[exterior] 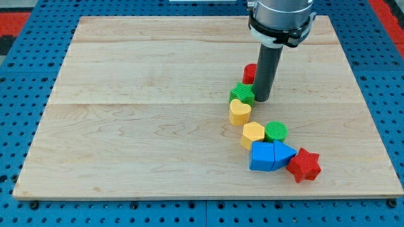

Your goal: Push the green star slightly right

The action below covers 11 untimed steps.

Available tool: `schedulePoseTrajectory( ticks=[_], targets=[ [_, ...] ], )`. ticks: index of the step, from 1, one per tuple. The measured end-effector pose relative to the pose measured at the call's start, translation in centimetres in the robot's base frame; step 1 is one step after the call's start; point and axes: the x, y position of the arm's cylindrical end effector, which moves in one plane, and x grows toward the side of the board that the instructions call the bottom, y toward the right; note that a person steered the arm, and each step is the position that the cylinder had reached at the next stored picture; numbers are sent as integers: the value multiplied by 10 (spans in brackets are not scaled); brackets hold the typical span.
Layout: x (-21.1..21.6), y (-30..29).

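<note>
The green star (241, 94) lies right of the board's middle. My tip (262, 98) stands against the star's right side. A red block (250, 73), partly hidden behind the rod, sits just above the star. A yellow heart (239, 112) touches the star from below.
Below the heart lie a yellow hexagon (252, 134), a green cylinder (276, 131), a blue cube (261, 156), a blue triangle (284, 153) and a red star (304, 164). The wooden board (126, 126) rests on a blue pegboard table.
</note>
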Motion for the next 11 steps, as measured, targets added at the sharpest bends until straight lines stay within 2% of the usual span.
schedulePoseTrajectory(
  ticks=[1, 2, 3, 4, 5, 6, 7, 8, 9, 10, 11],
  targets=[
    [0, 32],
    [35, 64],
    [-18, 70],
    [-84, 45],
    [-105, -7],
    [-102, -28],
    [-78, -69],
    [-24, -88],
    [0, -75],
    [0, -27],
    [0, -38]
  ],
)
